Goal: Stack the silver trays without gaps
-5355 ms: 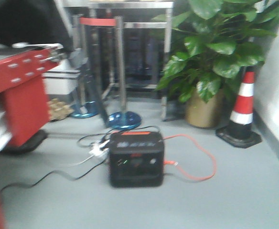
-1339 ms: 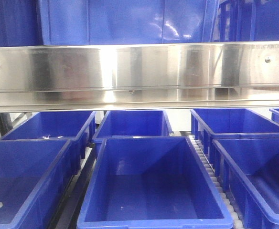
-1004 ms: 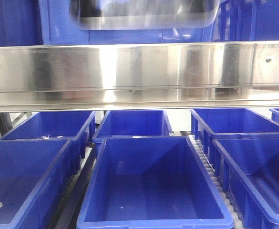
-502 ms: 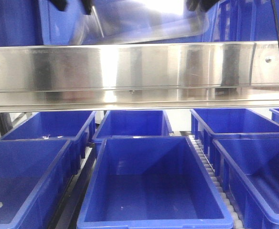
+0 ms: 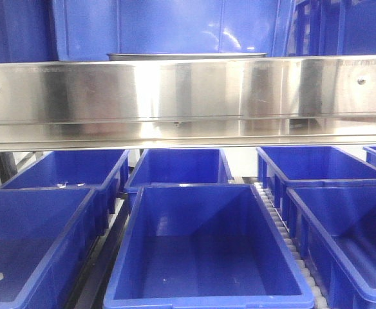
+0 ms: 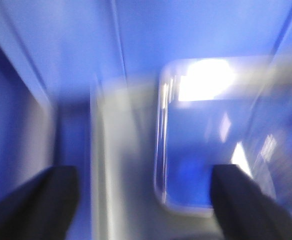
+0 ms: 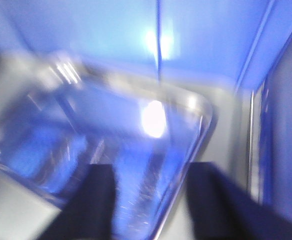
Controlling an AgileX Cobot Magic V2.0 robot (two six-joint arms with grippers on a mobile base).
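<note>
Noted silver tray (image 5: 185, 56) lying on the upper level behind steel rail (image 5: 188, 90), with only its rim visible. Found left gripper (image 6: 148, 205) and right gripper (image 7: 156, 200) spread wide over it, holding nothing as far as blur allows. Advise confirming rims flush all round and pressing down any raised corner.

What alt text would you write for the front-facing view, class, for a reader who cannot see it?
A brushed-steel rail spans the frame, with the rim of a silver tray just showing above it. Below, rows of open blue bins stand side by side.
</note>
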